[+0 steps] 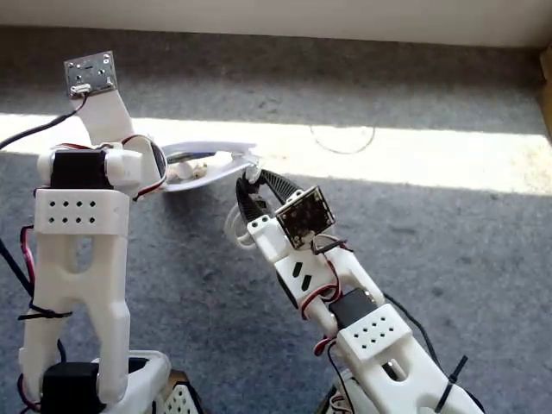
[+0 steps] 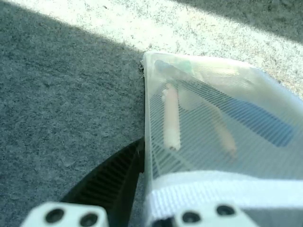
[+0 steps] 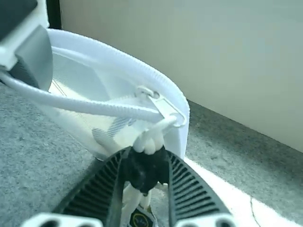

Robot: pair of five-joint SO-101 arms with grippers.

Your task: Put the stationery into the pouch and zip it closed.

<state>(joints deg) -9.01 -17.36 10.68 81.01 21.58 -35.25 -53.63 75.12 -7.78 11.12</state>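
Grey carpet is recorded as the working surface, crossed by a sunlit band in the upper half of the high view, with a pale wall along the top edge.

The pouch is noted left of centre in the high view, at the lower edge of the sunlit band and between the two arms. It is made of translucent white mesh. The stationery is seen inside it through the wall: two pale pencil-like sticks and a blue item, lying side by side. The mouth is found open: two rims stand apart and meet at the zip slider, which sits near one end of the pouch. A white pull cord hangs from the slider.

The right gripper is found closed tight on this pull cord, with its ribbed black fingers drawn together around it. In the high view it is placed at the right end of the pouch.

The left gripper is placed at the left end of the pouch and is clamped on it. One black finger is seen pressed against the pouch's edge, and the other is covered by the mesh.

A thin looped thread is noted on the carpet, right of the pouch.
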